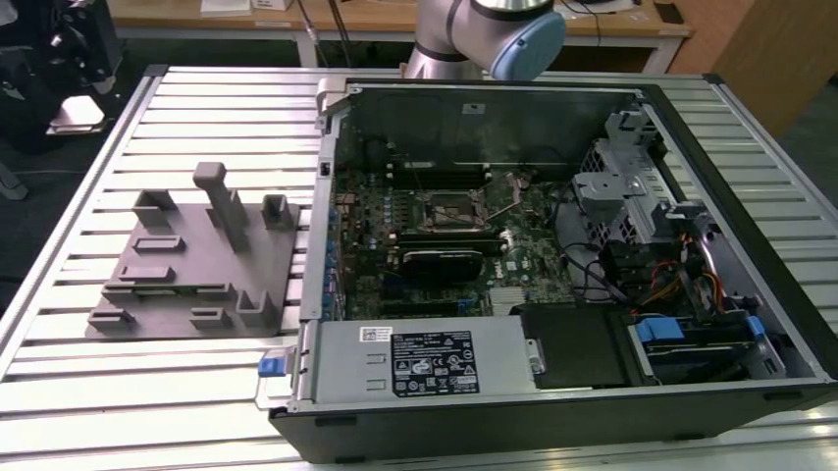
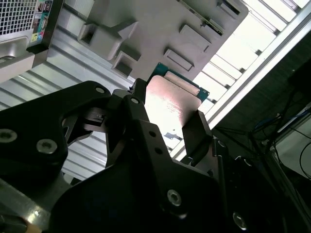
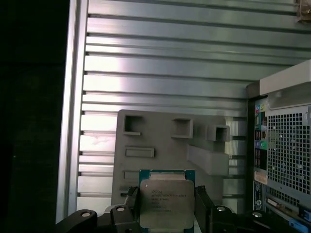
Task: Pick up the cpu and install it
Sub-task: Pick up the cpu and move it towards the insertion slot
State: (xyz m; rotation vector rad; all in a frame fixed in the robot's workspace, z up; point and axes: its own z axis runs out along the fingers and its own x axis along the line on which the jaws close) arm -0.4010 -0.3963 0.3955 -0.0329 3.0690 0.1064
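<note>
the slatted metal worktop [image 1: 196,108] carries an open computer case [image 1: 550,417] on the exterior view's right and a grey plastic fixture [image 1: 183,257] well apart from it on the exterior view's left. the dark metal-framed socket [image 1: 454,208] sits uncovered in the middle of the board inside the case. in the first wrist view the cpu [image 3: 166,201] is clamped by two opposite edges in the tool [image 3: 167,208], silver top facing the camera, with the fixture behind it. in the second wrist view the chip [image 2: 170,104] looks lifted clear of the fixture's pockets, though its lower edge is hidden by the tool, so that is a judgement. the step in hand reads as the carry. it calls for a steady squeeze on the rim only, the chip held flat and square between the pads, and a path that stays above the fixture's upright posts and the case wall. any twist in the grip would spoil the seating at the socket. a pale arm link and a blue-capped joint show at the far edge of the worktop, behind the case; the gripper holding the chip shows at the exterior view's upper left.
</note>
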